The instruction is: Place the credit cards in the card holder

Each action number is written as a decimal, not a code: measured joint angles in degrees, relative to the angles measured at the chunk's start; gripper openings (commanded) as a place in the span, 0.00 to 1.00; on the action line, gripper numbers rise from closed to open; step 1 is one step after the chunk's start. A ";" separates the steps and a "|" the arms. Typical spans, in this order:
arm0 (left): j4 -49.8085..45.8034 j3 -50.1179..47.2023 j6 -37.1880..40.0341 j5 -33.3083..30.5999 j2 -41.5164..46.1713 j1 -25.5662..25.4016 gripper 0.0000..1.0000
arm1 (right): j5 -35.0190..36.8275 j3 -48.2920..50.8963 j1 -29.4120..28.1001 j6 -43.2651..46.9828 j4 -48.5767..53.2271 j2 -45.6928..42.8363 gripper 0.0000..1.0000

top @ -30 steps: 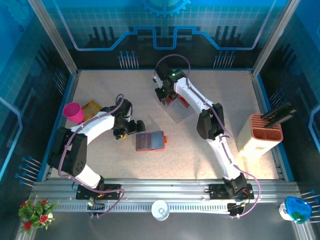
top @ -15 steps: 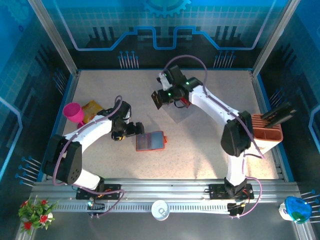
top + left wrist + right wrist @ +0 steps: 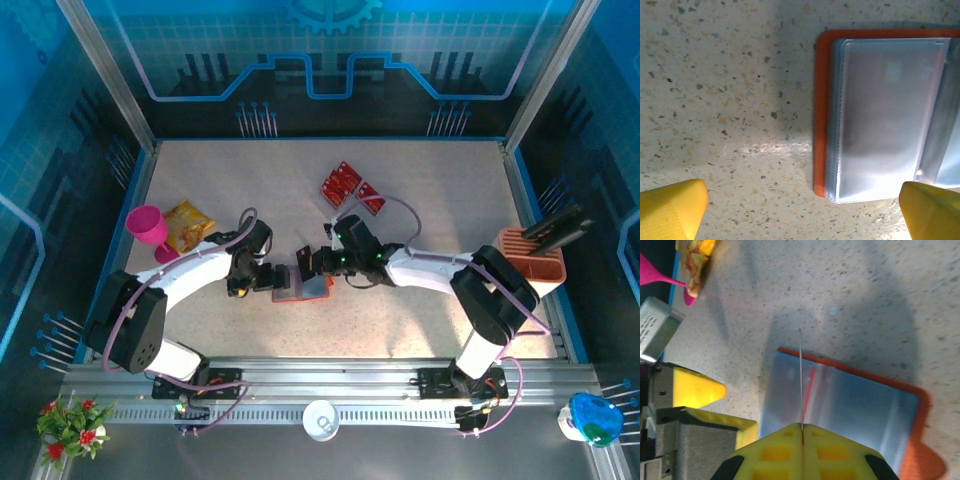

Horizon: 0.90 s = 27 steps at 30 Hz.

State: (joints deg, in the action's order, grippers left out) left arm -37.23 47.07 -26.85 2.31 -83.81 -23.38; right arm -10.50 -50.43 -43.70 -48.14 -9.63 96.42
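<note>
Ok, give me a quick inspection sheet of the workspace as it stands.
Surface: speckled table, no spills seen.
Job's things: card holder lies open, clear pockets up; one credit card held edge-on over it; loose red cards lie farther back.
Clutter: pink cup, snack bag, orange rack.
Grippers: left gripper open beside the holder's edge; right gripper shut on the credit card.
Cables: purple cables run along both arms, no snag seen.
Surroundings: blue enclosure walls, flowers at the front left.
</note>
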 measured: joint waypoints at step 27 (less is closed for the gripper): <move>0.61 -0.70 0.00 -2.34 -3.26 -0.17 0.99 | 9.01 10.56 -4.76 -9.01 -22.08 2.16 0.00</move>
State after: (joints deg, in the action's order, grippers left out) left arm -36.62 46.37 -26.85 -0.03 -87.07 -23.55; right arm -1.50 -39.88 -48.47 -57.14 -31.70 98.59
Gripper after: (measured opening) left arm 0.992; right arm 0.058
